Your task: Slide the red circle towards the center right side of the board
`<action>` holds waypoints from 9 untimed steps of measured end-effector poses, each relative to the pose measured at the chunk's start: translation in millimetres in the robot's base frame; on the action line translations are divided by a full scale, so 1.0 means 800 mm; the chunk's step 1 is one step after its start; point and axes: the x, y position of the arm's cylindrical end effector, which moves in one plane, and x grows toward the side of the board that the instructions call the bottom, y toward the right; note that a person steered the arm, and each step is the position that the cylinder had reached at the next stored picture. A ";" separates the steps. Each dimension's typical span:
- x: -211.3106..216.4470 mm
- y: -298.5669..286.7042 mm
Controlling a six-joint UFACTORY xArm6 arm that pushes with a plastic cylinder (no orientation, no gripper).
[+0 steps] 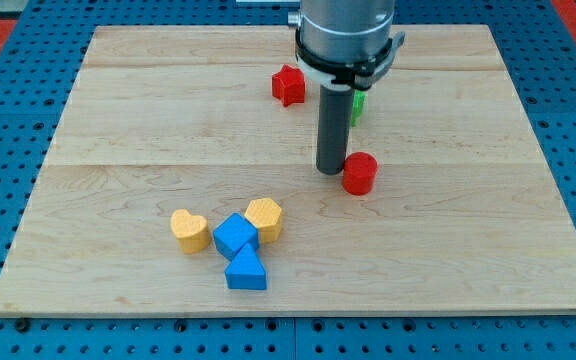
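One green block [357, 105] is mostly hidden behind my rod, shape unclear; no jaws on this rig, just my tip [329, 170] touching the red circle [359, 173] from the view's left. Circle sits approx mid desk [488, 200], w/ bare wood to the view's right edge. Red star-ish block [288, 85] up top; yellow [189, 229], [264, 217] & blue blocks [235, 236], [245, 270] clustered near bottom.

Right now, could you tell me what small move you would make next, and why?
Probably a short push toward the view's right: my tip sits just left of the red circle, nearly touching it, and the board lies open on that side toward its centre-right edge.
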 end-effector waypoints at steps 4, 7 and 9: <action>0.007 0.120; -0.060 0.038; -0.074 0.002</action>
